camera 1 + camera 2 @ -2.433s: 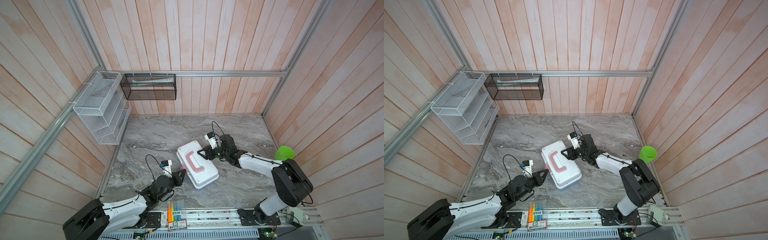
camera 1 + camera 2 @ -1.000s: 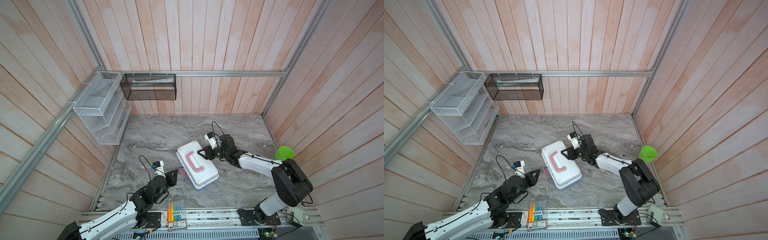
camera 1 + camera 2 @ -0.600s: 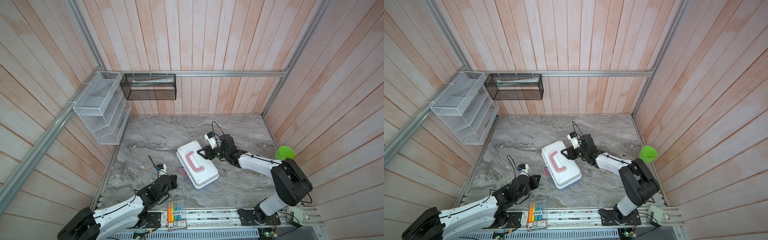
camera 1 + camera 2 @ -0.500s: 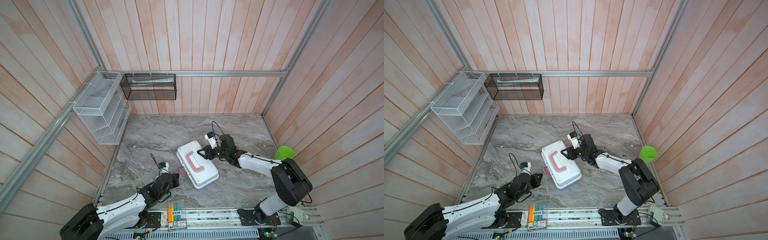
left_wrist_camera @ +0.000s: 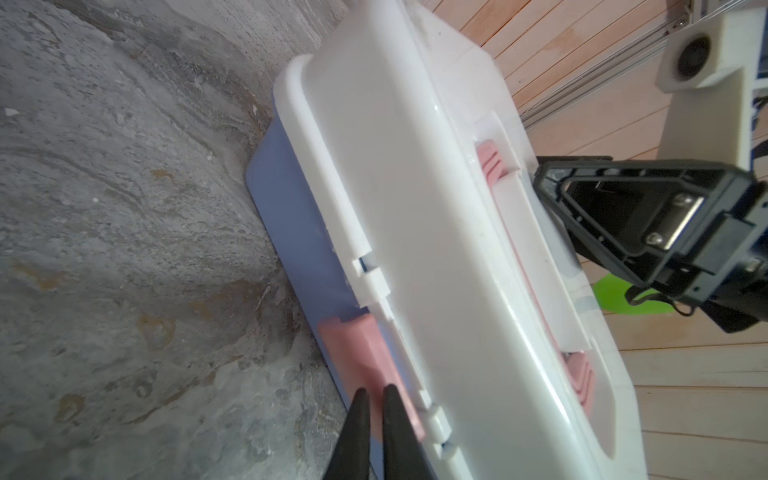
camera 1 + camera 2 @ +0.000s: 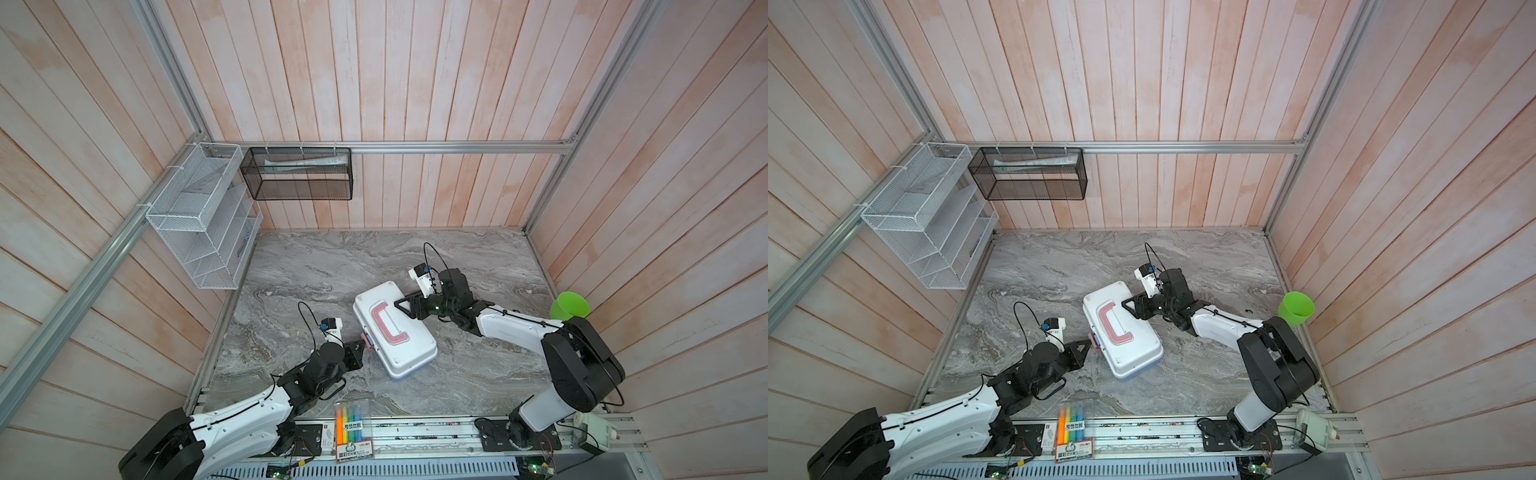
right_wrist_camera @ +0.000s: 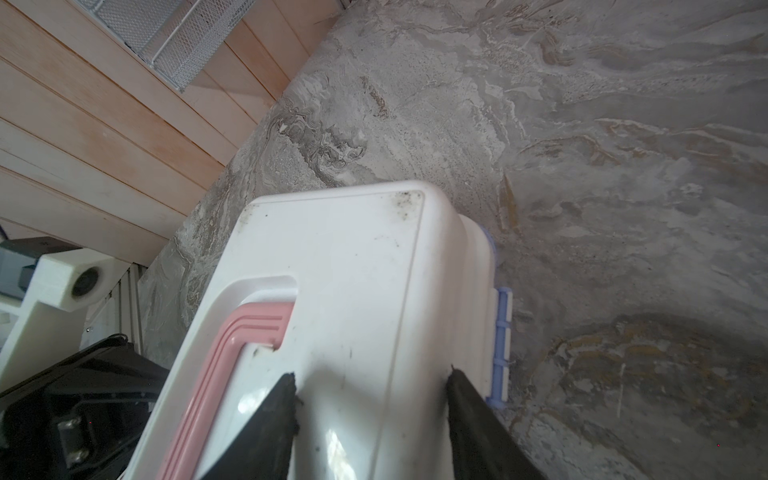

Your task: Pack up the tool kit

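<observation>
The tool kit (image 6: 395,336) lies closed near the middle of the grey table (image 6: 311,266), white lid up. On its lid the right gripper (image 7: 372,376) rests with fingers spread, beside the pink handle (image 7: 257,322). At its long side the left gripper (image 5: 374,392), fingers almost pressed together, touches the pink latch (image 5: 353,340). A pen pack (image 6: 353,419) lies well apart from it.

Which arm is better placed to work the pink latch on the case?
Left: the left gripper, jaws almost together, is at the pink latch. The right gripper rests spread on the white lid, near the hinges.
</observation>
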Robot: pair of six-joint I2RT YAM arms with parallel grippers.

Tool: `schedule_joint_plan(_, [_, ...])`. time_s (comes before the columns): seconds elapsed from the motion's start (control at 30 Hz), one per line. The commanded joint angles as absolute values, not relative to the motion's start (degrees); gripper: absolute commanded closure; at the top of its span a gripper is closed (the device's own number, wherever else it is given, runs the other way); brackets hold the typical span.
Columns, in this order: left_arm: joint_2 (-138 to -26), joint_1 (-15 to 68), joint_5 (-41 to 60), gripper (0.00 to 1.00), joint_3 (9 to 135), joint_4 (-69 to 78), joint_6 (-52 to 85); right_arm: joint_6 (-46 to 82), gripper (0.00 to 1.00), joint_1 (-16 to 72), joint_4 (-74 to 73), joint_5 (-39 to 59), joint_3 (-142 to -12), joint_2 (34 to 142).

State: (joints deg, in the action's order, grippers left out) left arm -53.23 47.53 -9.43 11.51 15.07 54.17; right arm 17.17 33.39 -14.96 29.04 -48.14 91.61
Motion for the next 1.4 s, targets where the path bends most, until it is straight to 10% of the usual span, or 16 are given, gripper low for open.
schedule_joint_plan(0.0, [-52.9,47.5,-8.7,0.89,11.4,16.5,52.8,16.4,0.46,35.1,-4.8,29.8,-46.0,95.1])
schedule_joint_plan(0.57, [-40.3,46.8,-15.8,0.91,12.0,-0.4,53.6,16.8,0.46,35.1,-5.8,30.1,-45.6,95.4])
schedule_joint_plan(1.37, [-57.5,46.9,-6.3,0.95,15.6,16.8,49.3,17.0,0.46,35.3,-6.0,29.8,-44.7,95.0])
